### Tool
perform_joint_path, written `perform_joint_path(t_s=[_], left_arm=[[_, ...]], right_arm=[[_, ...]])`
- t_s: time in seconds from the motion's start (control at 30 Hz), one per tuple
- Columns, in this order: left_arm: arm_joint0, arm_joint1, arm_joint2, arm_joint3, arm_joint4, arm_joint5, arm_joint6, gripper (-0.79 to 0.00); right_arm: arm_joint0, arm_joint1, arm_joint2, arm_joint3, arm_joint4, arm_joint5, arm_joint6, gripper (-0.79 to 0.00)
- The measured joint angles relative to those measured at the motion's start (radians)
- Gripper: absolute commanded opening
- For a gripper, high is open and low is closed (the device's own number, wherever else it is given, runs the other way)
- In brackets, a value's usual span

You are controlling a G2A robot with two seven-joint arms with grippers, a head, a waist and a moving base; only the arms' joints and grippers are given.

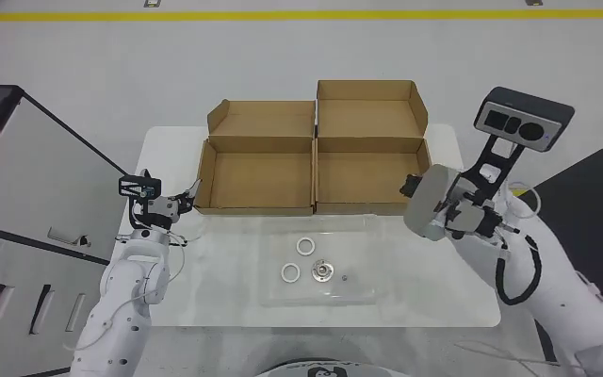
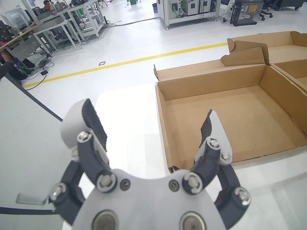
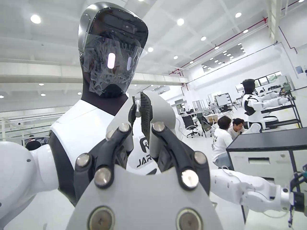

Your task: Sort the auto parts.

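Clear tray [image 1: 363, 294], nearest: two white rings [image 1: 290, 273], two metal parts [image 1: 322, 270]. Left gripper [image 2: 148, 107]: fingers wide apart, nothing held, at the near corner of the left cardboard box [image 2: 215, 120]. Right gripper [image 3: 138, 96]: raised beside the right cardboard box [image 1: 367, 177], fingers closed on a small metal pin [image 3: 138, 111]. Both boxes stand open behind the tray

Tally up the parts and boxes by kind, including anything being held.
White rings: 2
Metal disc: 1
Small metal bit: 1
Pin in right pincer: 1
Boxes: 2
Total: 7
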State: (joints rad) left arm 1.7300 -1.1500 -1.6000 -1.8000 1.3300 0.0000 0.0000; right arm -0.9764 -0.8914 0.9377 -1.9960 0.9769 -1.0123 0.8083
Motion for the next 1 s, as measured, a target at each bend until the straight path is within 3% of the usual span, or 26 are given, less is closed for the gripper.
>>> perform_joint_path(t_s=[0.67,1.0], left_arm=[[0.0,0.0,0.0,0.0,0.0,0.0,0.0,0.0],[0.0,0.0,0.0,0.0,0.0,0.0,0.0,0.0]], right_arm=[[0.071,-0.115,-0.018,0.036,-0.003,0.0,0.0,-0.785],[0.093,-0.15,-0.041,0.072,-0.04,0.0,0.0,-0.785]])
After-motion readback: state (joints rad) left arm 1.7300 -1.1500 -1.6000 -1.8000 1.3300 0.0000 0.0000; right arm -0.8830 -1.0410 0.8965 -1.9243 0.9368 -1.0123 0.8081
